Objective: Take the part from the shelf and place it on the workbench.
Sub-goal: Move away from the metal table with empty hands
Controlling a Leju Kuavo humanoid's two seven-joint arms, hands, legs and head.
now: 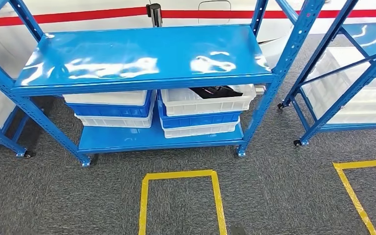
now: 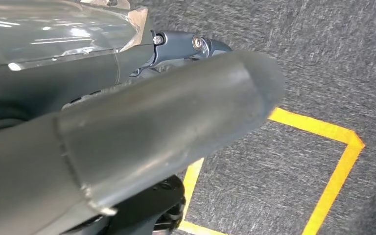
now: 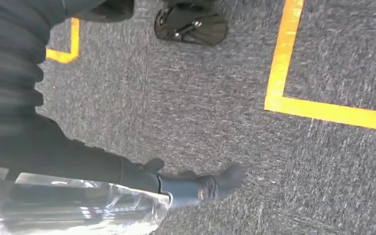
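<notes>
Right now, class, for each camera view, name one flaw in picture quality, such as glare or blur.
Head view: white glare patches on the glossy blue metal shelf top. Left wrist view: the thick grey thumb looms soft and out of focus. Right wrist view: the left hand edge is smeared dark, and the clear plastic wrap glints.

The shelf [image 1: 142, 56] is glossy blue painted metal. The crates [image 1: 203, 105] look like smooth plastic. The grey carpet floor [image 1: 274, 196] is rough and matt.
</notes>
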